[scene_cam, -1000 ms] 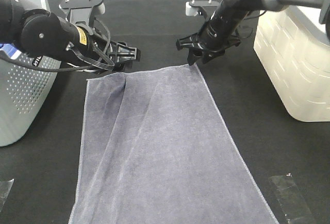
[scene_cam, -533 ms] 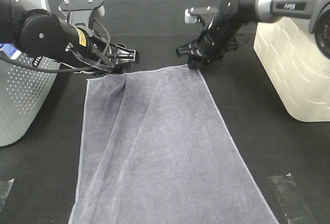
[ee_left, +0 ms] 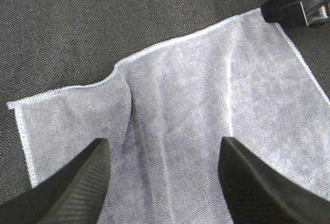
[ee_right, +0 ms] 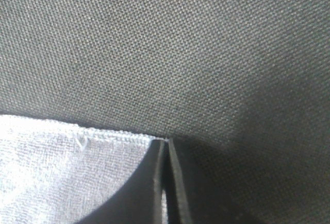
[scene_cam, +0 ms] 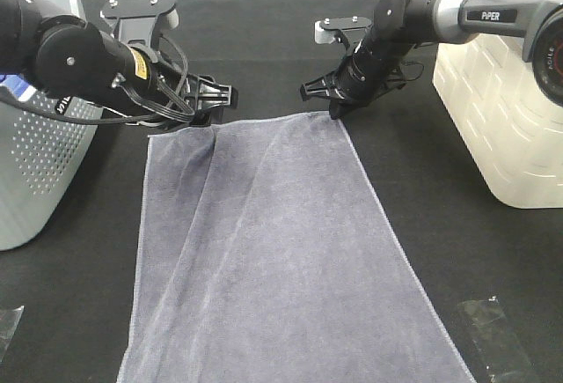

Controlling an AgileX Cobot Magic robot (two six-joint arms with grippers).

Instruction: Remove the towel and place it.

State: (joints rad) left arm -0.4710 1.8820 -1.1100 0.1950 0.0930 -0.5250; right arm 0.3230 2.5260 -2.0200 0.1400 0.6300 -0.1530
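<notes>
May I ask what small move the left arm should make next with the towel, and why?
Probably lower the left gripper and close it on the towel's far edge. Its jaws stand wide open above the puckered edge near the far left corner, while the right gripper looks shut on the far right corner, so a matching grip should let both arms lift evenly.

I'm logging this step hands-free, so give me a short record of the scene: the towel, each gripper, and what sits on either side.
item: towel, spread flat on the black table
fold: one crease near its far left edge
left arm: left gripper open over that crease
right arm: right gripper shut on the far right corner
sides: perforated basket at left, cream basket at right
progress: towel not yet lifted
</notes>
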